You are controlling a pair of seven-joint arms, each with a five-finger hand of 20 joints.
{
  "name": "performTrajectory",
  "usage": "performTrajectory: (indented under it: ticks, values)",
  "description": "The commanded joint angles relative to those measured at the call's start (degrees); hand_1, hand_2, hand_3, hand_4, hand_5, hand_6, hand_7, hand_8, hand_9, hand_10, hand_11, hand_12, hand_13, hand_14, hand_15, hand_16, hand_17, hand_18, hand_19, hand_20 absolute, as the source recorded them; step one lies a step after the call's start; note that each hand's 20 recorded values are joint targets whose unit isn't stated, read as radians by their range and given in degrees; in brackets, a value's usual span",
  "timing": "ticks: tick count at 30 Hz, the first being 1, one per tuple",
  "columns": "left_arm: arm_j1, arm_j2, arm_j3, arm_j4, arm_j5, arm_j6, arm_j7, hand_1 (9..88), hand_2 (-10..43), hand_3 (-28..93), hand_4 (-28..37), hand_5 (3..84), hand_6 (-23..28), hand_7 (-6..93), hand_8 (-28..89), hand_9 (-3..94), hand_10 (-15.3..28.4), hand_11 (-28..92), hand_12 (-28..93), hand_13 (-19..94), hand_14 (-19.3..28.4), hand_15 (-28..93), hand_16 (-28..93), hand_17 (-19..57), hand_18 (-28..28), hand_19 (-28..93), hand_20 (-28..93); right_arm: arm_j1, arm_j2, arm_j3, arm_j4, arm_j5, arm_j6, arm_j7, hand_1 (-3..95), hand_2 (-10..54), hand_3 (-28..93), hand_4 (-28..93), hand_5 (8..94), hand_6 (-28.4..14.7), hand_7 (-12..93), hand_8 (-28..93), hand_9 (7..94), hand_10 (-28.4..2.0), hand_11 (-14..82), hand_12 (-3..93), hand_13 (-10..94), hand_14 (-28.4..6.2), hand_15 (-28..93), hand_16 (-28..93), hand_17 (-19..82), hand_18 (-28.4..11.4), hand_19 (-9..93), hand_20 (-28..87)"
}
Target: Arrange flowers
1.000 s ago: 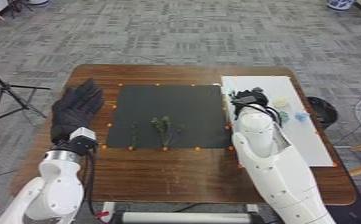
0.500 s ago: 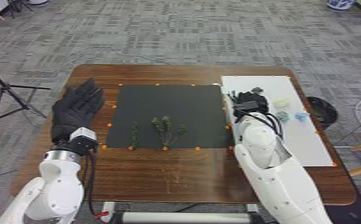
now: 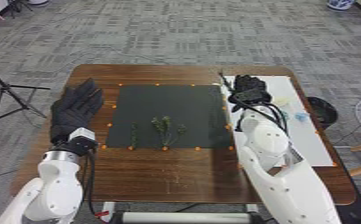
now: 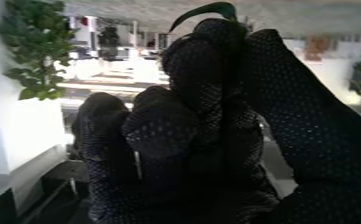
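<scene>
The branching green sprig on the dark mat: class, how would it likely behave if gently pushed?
The branching green sprig would probably be light, its stems looking thin. Lying flat on the dark mat, it would likely slide rather than tip. Its spread-out branches should make rolling unlikely.

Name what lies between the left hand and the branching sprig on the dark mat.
In the head view, between the left hand and the branching sprig: a strip of table, the dark mat's orange-dotted edge, then a slim sprig.
</scene>
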Motion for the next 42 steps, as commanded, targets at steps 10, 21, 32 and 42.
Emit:
performTrajectory:
  ticks: [10,21,32,42]
  values:
    - [1.16,1.37,-1.12,-1.12,-0.05,0.03,0.34,25.2,13.5,72,-28.3,45.1,8.2,12.5,-10,34.5,13.6,19,8,26,14.7,22,-3,-6.3,14.3,35,9,-10.37,-3.36,-3.5,-9.86,-0.58,-8.51,1.99,49.2,-9.5,73,-5,76.1,-6.1,41,27,81.9,-11.0,33.9,53.9,79,-8.6,68,40,54,-23.4,93,45]
    - [0.87,1.18,-0.69,-0.98,-0.4,-0.02,0.25,25.3,13.5,72,-28.3,45.1,8.1,12.6,-10,34.5,13.5,19,8,26,14.9,22,-3,-6.3,14.3,35,9,-13.56,-7.57,-3.46,-6.0,-4.12,-6.89,1.74,49.7,-9.5,72,-6,75.7,-5.6,41,26,81.6,-10.6,34.1,53.6,79,-8.2,68,40,54,-23.1,93,45]
    - [0.13,1.0,-0.44,-0.48,-0.65,0.09,-0.07,25.4,13.6,72,-28.3,45.3,8.2,12.7,-10,34.6,13.5,19,8,26,14.9,22,-3,-6.2,14.3,35,9,-13.35,-9.37,-4.33,-4.65,-4.9,-8.98,0.63,50.6,-9.5,70,-9,73.8,-4.1,44,23,80.8,-11.1,35.3,53.2,80,-7.0,67,41,55,-21.7,93,45]
    - [0.09,0.9,0.06,-0.39,-0.66,0.01,-0.39,25.4,13.8,72,-28.3,45.6,8.4,12.7,-10,35.0,13.8,19,8,27,14.9,22,-3,-6.3,14.3,35,9,-13.22,-9.13,-4.07,-6.94,-3.29,-10.49,-0.77,35.0,-9.5,67,-19,74.6,-4.8,40,-5,77.8,-14.5,45.1,36.1,79,-7.8,67,41,54,-21.7,93,46]
